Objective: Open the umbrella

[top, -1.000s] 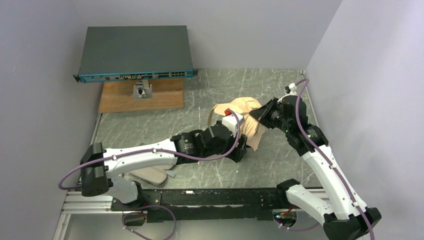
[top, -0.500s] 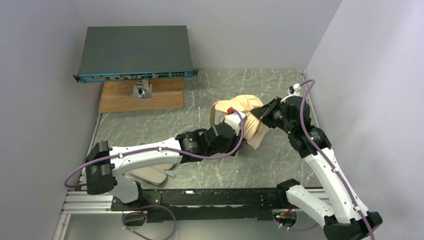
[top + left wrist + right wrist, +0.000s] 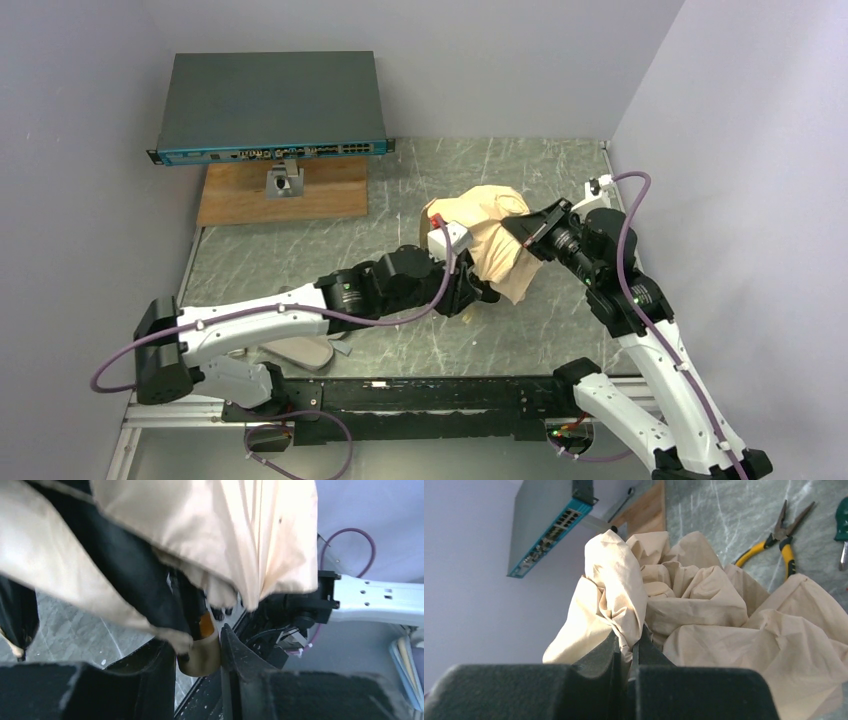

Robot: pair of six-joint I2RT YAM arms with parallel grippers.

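Observation:
The umbrella [image 3: 492,232] hangs half-bunched between my two grippers above the middle of the table. Its tan canopy [image 3: 704,605] is crumpled, with black lining and ribs [image 3: 130,575] showing underneath. My left gripper [image 3: 199,652] is shut on the cream handle [image 3: 202,656], which points down toward the table's front edge. In the top view my left gripper [image 3: 478,293] sits just below the canopy. My right gripper [image 3: 630,642] is shut on a pinched fold of canopy fabric; the top view shows this gripper [image 3: 522,233] at the canopy's right side.
A grey network switch [image 3: 270,105] stands on a wooden board [image 3: 285,195] at the back left. Yellow-handled pliers [image 3: 776,540] and a green screwdriver [image 3: 843,530] lie on the table beyond the canopy. A pale pink sleeve [image 3: 300,350] lies under the left arm. The right wall is close.
My left gripper went from open to shut on the handle but otherwise barely moved. The right gripper barely moved, and the canopy spreads about as wide between them as before.

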